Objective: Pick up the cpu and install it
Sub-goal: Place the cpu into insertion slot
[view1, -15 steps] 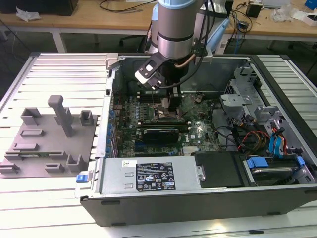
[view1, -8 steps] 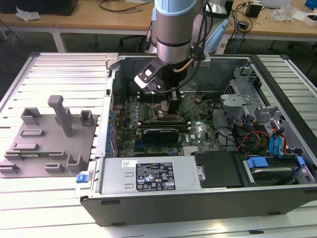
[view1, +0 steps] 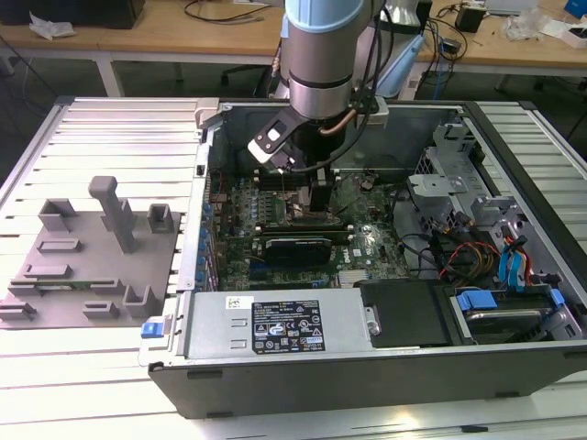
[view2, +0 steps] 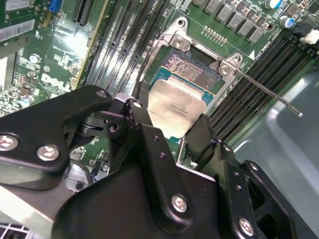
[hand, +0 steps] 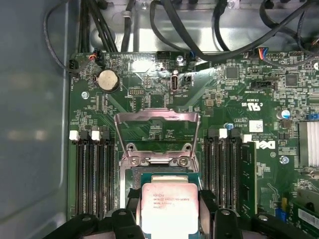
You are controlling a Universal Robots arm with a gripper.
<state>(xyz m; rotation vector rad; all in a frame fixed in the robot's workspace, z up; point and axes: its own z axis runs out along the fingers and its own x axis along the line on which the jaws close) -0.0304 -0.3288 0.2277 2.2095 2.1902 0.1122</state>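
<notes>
The cpu [hand: 169, 206], a flat square chip with a silver-grey top, sits between the two black fingers of my gripper [hand: 169, 211], which is shut on its opposite edges. It hangs directly over the open motherboard socket [hand: 160, 173], and I cannot tell whether it touches the socket. The socket's metal load frame [hand: 157, 118] is flipped up. In the second wrist view the cpu [view2: 177, 105] covers part of the socket [view2: 192, 67], with one finger [view2: 142, 122] on either side. In the exterior view my gripper [view1: 320, 197] reaches down into the open computer case, over the motherboard [view1: 367, 243].
Memory slots [hand: 92, 174] flank the socket on both sides. The socket's thin release lever [view2: 269, 89] sticks out sideways. Black cables [hand: 199, 30] cross the board's far edge. A power supply [view1: 275, 325] and drive bays [view1: 495, 238] stand inside the case. A grey fixture plate [view1: 92, 266] lies on the exterior view's left.
</notes>
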